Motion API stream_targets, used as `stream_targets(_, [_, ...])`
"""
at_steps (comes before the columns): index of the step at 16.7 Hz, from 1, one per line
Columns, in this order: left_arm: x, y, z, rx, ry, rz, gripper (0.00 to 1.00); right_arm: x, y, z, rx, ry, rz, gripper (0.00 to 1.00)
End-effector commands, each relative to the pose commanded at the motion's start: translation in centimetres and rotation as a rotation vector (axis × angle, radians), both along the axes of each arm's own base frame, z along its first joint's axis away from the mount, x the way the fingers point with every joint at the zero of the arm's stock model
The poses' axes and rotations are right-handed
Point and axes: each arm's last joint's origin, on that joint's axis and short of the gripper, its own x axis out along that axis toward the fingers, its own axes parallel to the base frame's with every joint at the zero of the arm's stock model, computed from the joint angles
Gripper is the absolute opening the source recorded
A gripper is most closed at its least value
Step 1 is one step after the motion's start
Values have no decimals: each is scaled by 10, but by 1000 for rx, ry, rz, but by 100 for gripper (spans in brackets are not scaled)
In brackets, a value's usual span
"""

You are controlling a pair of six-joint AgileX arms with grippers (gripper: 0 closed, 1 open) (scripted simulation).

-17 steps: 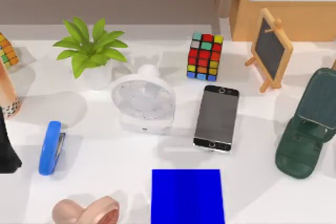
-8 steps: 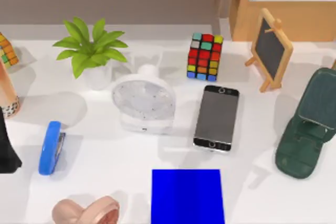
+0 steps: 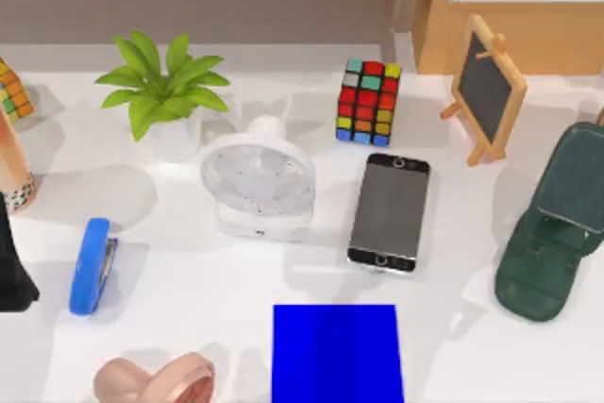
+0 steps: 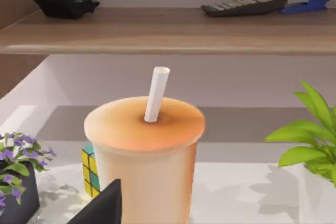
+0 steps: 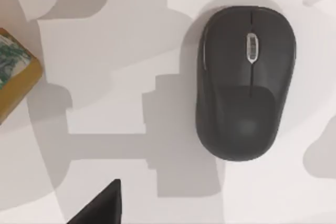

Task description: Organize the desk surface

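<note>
Left end effector [image 3: 11, 276] cropped at desk surface [image 3: 208, 290] edge, grip state unclear

A dark grey, rounded computer mouse [image 5: 245, 82] with a pale scroll wheel is lying flat on the smooth white worktop [image 5: 121, 40] — angular grey shadows are falling across it. Well apart, a tan box corner with green print [image 5: 13, 72] is showing at the edge.
</note>
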Motion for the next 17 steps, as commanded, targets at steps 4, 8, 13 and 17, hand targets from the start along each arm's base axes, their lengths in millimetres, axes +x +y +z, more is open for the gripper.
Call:
stream_targets(4, [0, 0, 0, 0, 0, 0, 100, 6, -8, -21, -4, -7, -5, 100])
stream_targets(8, [0, 0, 0, 0, 0, 0, 100, 9, -12, -67, -2, -7, -1, 100])
stream_targets(13, [0, 0, 0, 0, 0, 0, 100, 3, -7, -90, 3, -1, 1, 100])
stream_targets(17, [0, 0, 0, 0, 0, 0, 100, 0, -3, -90, 1, 1, -4, 100])
